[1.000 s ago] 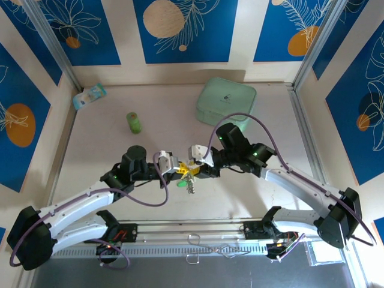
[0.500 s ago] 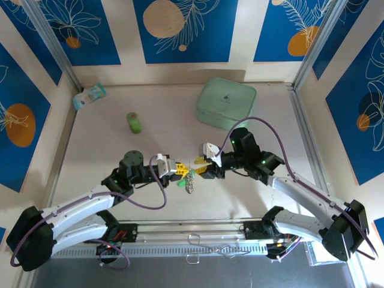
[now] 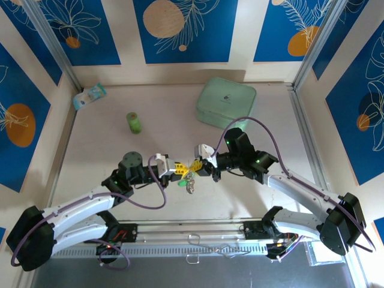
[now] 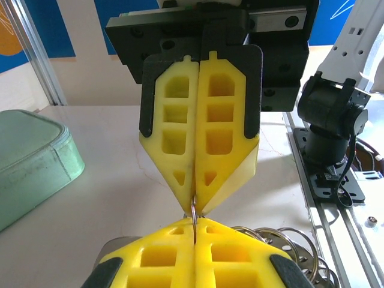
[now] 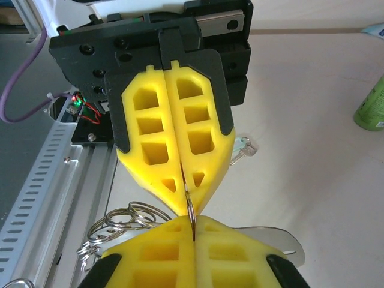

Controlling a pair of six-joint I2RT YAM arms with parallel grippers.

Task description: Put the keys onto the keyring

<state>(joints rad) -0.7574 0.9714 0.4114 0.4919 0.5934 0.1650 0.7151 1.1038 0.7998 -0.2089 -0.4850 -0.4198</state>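
My left gripper [image 3: 179,167] and right gripper [image 3: 200,166] meet tip to tip above the middle of the table. Both are shut on the same thin silvery keyring [image 4: 194,211], which shows edge-on between the yellow fingertips. In the left wrist view my own left gripper [image 4: 195,224] is at the bottom and the right gripper [image 4: 195,205] points down from above. The right wrist view mirrors this, with the keyring [image 5: 190,210] pinched between both pairs of tips. A bunch of loose rings [image 5: 123,217] hangs beside my fingers. One key [image 5: 242,147] with a pale green head lies on the table below.
A mint-green case [image 3: 226,103] sits at the back right and an upright green cylinder [image 3: 134,123] at the back left. A small packet [image 3: 90,96] lies in the far left corner. A metal rail [image 3: 192,231] runs along the near edge.
My right gripper has gone from open to shut, closing on the ring opposite the left gripper. The right arm turned slightly. The left gripper stayed shut.
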